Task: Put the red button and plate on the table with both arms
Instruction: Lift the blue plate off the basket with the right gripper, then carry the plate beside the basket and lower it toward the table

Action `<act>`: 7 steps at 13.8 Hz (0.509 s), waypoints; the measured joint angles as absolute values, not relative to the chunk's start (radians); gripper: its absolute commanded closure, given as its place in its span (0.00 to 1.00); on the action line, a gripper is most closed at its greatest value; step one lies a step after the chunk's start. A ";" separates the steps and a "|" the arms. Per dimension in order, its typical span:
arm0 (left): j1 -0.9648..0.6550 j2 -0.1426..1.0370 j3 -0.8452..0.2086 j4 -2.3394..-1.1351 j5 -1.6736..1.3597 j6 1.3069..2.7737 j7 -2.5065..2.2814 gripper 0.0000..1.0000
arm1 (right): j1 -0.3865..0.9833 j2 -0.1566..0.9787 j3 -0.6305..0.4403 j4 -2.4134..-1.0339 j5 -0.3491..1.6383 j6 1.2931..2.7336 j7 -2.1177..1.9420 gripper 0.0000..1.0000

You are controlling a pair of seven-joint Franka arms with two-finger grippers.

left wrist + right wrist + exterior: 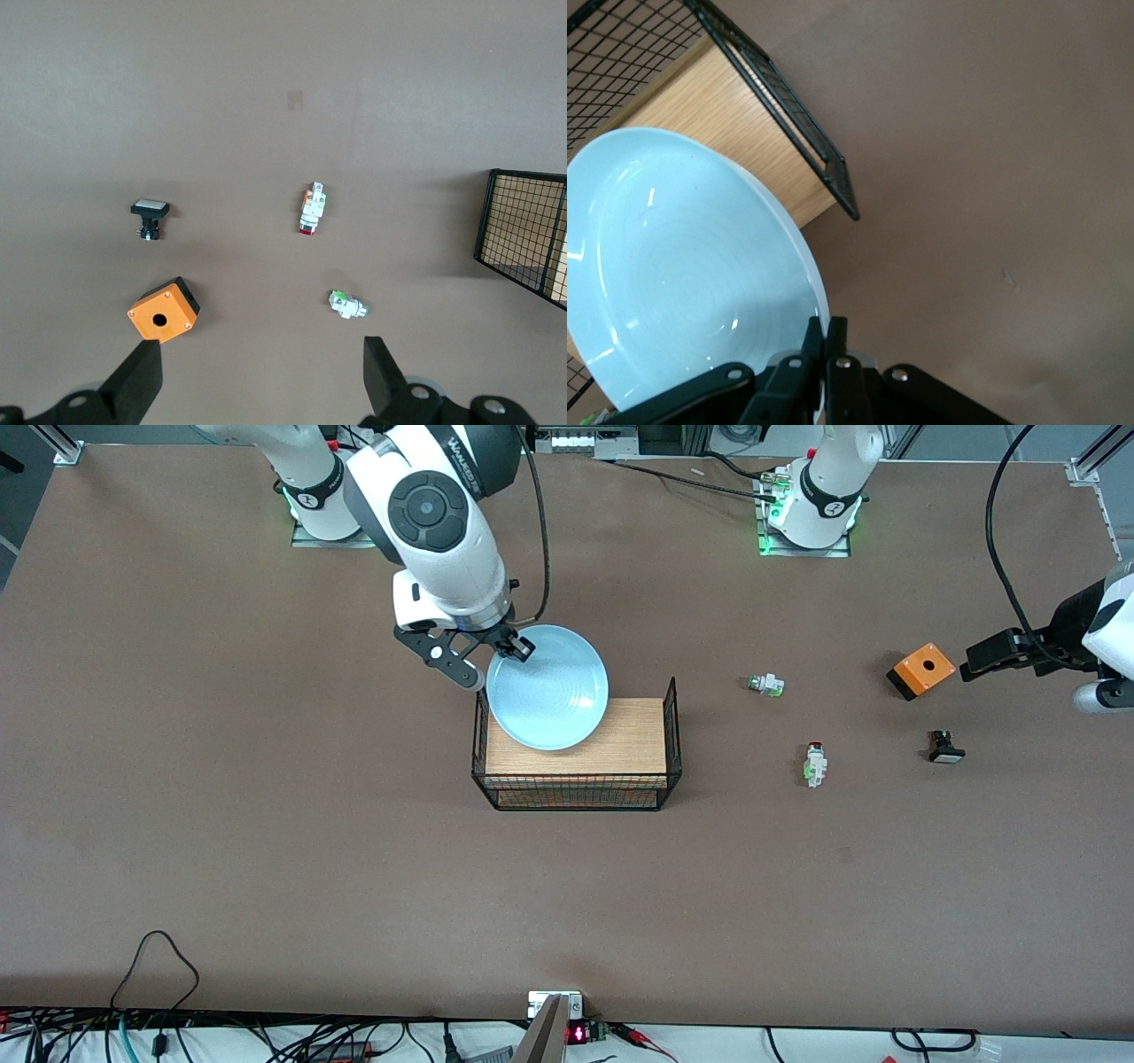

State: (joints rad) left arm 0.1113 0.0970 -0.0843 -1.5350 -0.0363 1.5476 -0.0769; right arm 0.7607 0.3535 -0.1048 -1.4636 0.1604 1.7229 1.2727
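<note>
Your right gripper (516, 646) pinches the plate (549, 688) rim above the basket (576, 766); your left gripper (257, 376) hangs spread wide over the table (266, 824), waiting.

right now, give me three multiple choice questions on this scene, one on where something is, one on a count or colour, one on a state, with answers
1. Where is the plate?
A. over the wood-topped wire basket
B. flat on the table beside the orange box
C. under the left gripper

2. How many small white switch pieces lie on the table?
A. one
B. two
C. four

3. What is the right gripper doing?
A. hanging open over bare table
B. shut on the plate's rim
C. shut on the red button

Answers:
1 A, the plate overlaps the basket's wooden top, held tilted by its rim.
2 B, the red button and a similar piece without a red cap.
3 B, the right wrist view shows its fingers pinching the rim; the left gripper hangs open above the orange box and the black button.
</note>
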 measured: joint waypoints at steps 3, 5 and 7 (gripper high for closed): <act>0.111 0.097 -0.084 -1.535 -0.036 1.548 -0.077 0.00 | 0.761 0.320 -0.145 -1.428 0.161 1.603 1.196 1.00; 0.111 0.097 -0.085 -1.535 -0.036 1.547 -0.077 0.00 | 0.757 0.302 -0.189 -1.399 0.161 1.526 1.107 1.00; 0.111 0.097 -0.085 -1.535 -0.036 1.547 -0.077 0.00 | 0.735 0.291 -0.214 -1.384 0.159 1.491 0.992 1.00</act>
